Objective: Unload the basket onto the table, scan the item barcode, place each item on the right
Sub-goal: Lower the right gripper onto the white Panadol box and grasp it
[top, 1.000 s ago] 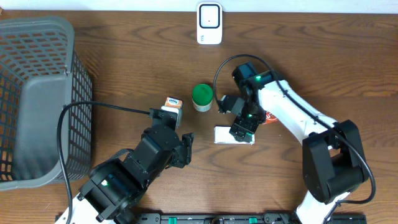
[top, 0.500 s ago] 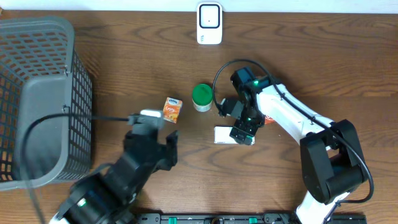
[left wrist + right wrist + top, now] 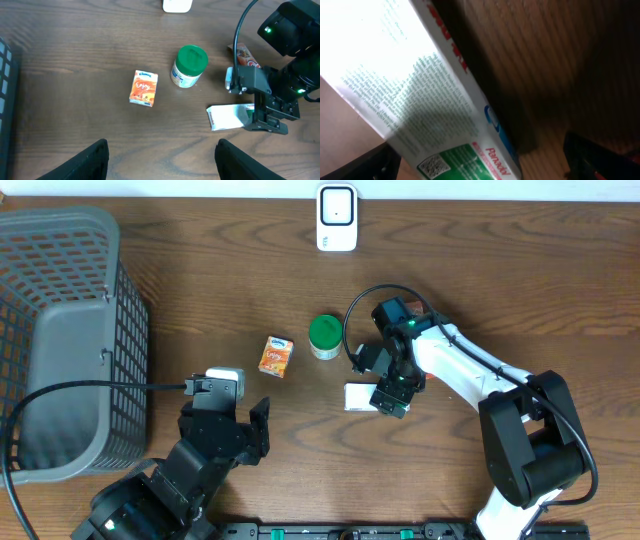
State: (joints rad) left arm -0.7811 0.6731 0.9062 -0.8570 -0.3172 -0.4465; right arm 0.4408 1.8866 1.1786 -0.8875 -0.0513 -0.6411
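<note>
The item, a white and green Panadol box [image 3: 358, 396], lies flat on the table [image 3: 200, 290] below a green-lidded jar [image 3: 325, 336]. My right gripper [image 3: 392, 396] hangs over the box's right end. In the right wrist view the box [image 3: 420, 95] fills much of the left half of the frame and runs between the open jaws of that gripper [image 3: 485, 167], whose right finger stands well away from it. The white scanner [image 3: 337, 218] stands at the far edge. My left gripper [image 3: 250, 428] is open and empty at the near left, seen open [image 3: 162, 162] over bare wood.
An orange Kleenex pack [image 3: 275, 356] lies left of the jar. A grey mesh basket [image 3: 60, 330] fills the left side. A red packet [image 3: 245, 54] shows behind the right arm. The right arm's black cable [image 3: 355, 305] loops above the jar.
The left arm has pulled back down and to the left, away from the Kleenex pack. The right gripper has shifted slightly over the box.
</note>
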